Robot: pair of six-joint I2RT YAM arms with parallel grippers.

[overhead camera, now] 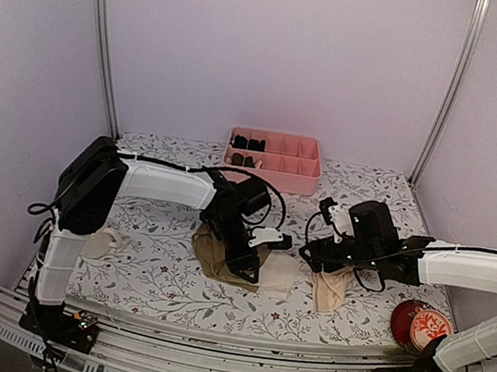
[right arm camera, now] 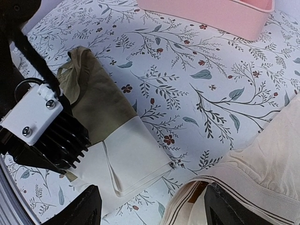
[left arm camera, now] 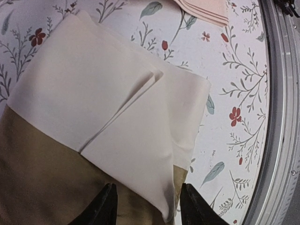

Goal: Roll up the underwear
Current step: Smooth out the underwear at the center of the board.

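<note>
The olive-brown underwear lies mid-table, folded into a strip, its cream-white part pointing right. My left gripper is down on it. In the left wrist view the fingers straddle a corner of the cream fold and olive cloth, with a gap on both sides; the gripper is closing. The peach-beige underwear lies to the right. My right gripper hangs open above its striped waistband edge, holding nothing. The olive piece also shows there.
A pink compartment tray with small black bundles stands at the back centre. A red round object sits at the front right. A pale cloth item lies by the left arm. The metal front rail runs close by.
</note>
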